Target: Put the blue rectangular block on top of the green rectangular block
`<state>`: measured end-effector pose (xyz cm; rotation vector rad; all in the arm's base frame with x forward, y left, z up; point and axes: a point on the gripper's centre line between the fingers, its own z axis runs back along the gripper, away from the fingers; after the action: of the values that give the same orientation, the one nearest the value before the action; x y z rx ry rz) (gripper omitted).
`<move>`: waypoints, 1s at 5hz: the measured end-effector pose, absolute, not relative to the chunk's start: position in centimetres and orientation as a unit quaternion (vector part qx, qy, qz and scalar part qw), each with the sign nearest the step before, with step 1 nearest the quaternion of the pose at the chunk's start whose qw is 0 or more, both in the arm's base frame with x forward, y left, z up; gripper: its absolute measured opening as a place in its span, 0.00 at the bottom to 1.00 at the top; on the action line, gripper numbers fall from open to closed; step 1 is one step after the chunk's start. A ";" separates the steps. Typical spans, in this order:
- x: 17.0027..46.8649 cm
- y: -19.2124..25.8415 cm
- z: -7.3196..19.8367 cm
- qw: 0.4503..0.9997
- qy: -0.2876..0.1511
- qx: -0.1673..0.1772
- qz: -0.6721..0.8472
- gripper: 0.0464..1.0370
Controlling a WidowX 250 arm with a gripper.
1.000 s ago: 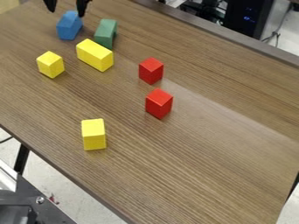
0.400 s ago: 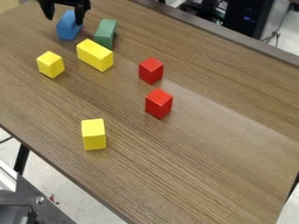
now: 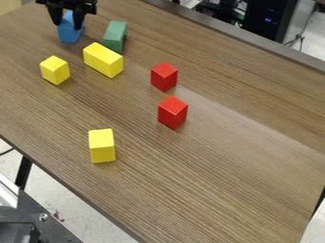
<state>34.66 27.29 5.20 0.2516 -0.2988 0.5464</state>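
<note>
Got wood-grain table (image 3: 222,166) here, brown, streaky, kinda satiny, with a paler band of sheen across the middle. At far left, got black gripper (image 3: 68,25) over blue block (image 3: 68,35), jaws partly open, one on each side, looks like a snug hold. No lift off the table yet. Smooth and matte, that blue block, boxy and longish with crisp edges. Just right of it, across a narrow strip of table, got green block (image 3: 115,34), also smooth, rectangular, lying lengthwise.

Kinda crowded over there tbh: got long yellow block (image 3: 101,59) sitting just beside the near end of the green one, with small yellow block (image 3: 54,70) to its left. Farther right, see far red block (image 3: 164,77) and near red block (image 3: 173,113), both chunky and flat-sided, apart from each other. Also got near yellow block (image 3: 101,146) by itself, well apart from the bunch.

Past the far edge, see black computer case (image 3: 266,16) with blue lights, plus thin cable (image 3: 301,35). Down at near left, spot dark table leg (image 3: 23,172), pale floor (image 3: 54,201) and grey metal frame (image 3: 44,228).
</note>
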 end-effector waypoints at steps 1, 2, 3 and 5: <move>34.6 27.2 5.1 0.944 -0.145 0.132 0.265 0.46; 34.7 27.1 5.2 0.944 -0.144 0.129 0.268 0.46; 35.5 26.5 5.8 0.946 -0.144 0.132 0.259 0.46; 37.3 24.9 9.2 0.943 -0.191 0.139 0.234 0.46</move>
<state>37.32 24.86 9.21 0.2829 -0.3899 0.4764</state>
